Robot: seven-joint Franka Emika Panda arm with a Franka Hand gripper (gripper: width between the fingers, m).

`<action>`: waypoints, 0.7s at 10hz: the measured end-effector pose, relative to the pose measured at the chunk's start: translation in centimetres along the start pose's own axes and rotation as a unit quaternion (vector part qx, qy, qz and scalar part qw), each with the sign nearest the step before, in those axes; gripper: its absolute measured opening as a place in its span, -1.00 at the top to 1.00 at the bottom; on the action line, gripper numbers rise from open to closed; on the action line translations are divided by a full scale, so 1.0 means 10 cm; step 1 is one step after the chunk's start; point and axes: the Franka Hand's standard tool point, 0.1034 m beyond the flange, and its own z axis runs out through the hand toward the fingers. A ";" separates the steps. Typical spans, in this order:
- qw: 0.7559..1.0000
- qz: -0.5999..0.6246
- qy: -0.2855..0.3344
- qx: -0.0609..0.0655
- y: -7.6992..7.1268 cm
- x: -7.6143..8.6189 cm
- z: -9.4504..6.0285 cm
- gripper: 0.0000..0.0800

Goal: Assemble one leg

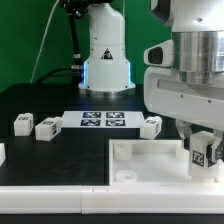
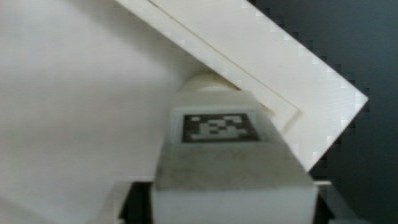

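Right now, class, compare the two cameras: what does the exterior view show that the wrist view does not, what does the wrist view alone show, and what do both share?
Only the exterior view shows the marker board, three loose legs on the black table, and the arm's base. Only the wrist view shows, close up, the held leg's end meeting the tray-like piece's corner; whether it is seated cannot be told. Both show the gripper, the tagged leg it holds, and the large white tray-like piece.

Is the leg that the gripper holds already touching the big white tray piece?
Cannot tell. In the wrist view the leg overlaps the tray piece's corner, but neither contact nor gap is visible; the exterior view shows the gripper low over the tray, the leg's underside hidden.
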 end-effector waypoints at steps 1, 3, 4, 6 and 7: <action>1.000 0.010 -0.001 0.000 0.00 0.00 0.00 0.27; 1.000 -0.021 -0.001 0.001 0.00 0.00 0.00 -0.13; 0.999 -0.045 0.000 0.002 -0.01 0.00 0.01 -0.44; 0.987 -0.158 0.000 0.001 -0.01 -0.03 0.01 -0.59; 0.980 -0.201 0.000 0.001 -0.02 -0.07 0.02 -0.61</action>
